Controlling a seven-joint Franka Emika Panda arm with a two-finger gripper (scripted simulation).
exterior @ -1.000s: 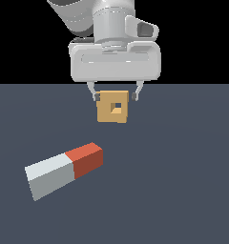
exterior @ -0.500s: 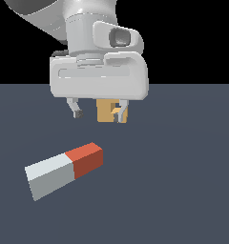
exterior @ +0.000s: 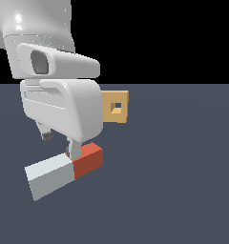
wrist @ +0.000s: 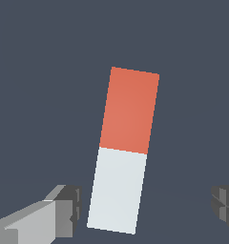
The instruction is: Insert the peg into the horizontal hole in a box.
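Observation:
The peg (exterior: 64,170) lies flat on the dark floor, its red half (exterior: 88,160) pointing toward the box and its pale grey half (exterior: 46,178) toward the exterior view's left. My gripper (exterior: 60,145) is open and empty just above the peg's middle. In the wrist view the peg (wrist: 123,150) lies lengthwise, and my gripper (wrist: 145,207) has one fingertip (wrist: 64,209) on each side of the pale half, apart from it. The tan box (exterior: 116,107) stands behind, its dark square hole (exterior: 117,107) facing the camera; my hand hides its left edge.
Flat dark grey floor (exterior: 183,190) all round. My arm's white body (exterior: 54,95) fills the exterior view's upper left and hides what lies behind it.
My gripper has left the box and come down toward the camera and the exterior view's left, over the peg. The peg and the box have not moved.

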